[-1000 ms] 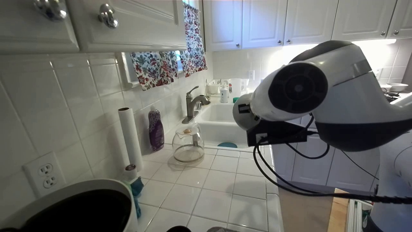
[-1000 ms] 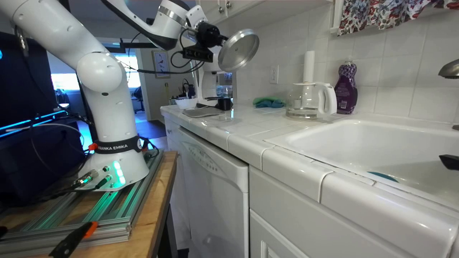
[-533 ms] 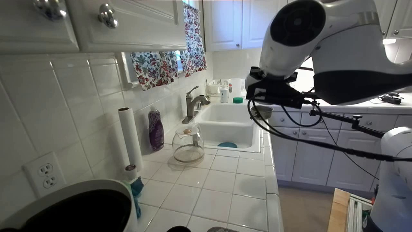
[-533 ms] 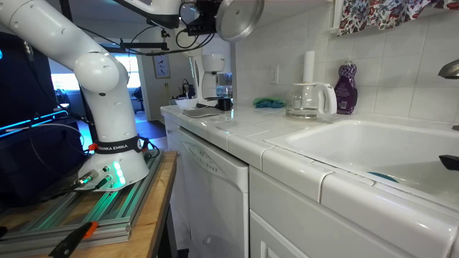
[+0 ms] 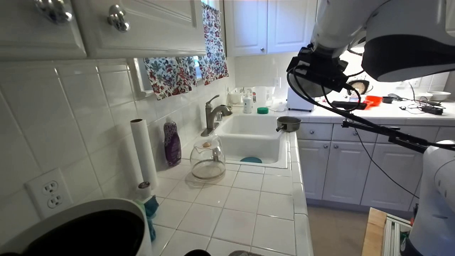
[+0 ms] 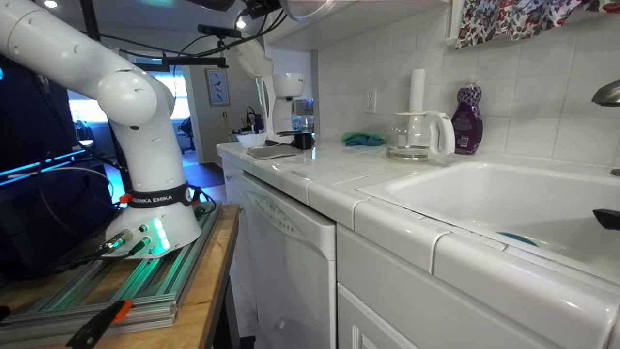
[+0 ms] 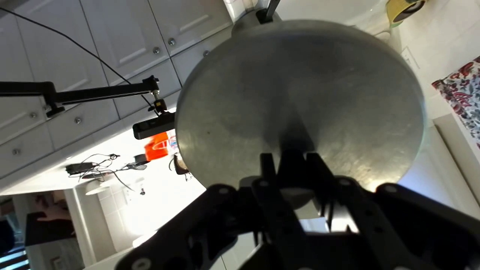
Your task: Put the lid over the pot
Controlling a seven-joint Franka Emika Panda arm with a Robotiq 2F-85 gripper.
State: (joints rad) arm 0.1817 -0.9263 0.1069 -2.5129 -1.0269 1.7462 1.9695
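Lid (image 7: 300, 86) is pinched in your gripper (image 7: 291, 159); you hold it tilted, high in the air, well apart from the pot (image 5: 290, 125), which you can see standing uncovered at the edge of the sink (image 5: 245, 142).

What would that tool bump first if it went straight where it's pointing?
The lid, held right in front of the tool. Beyond it I can't tell what comes next: in the wrist view the lid hides the way.
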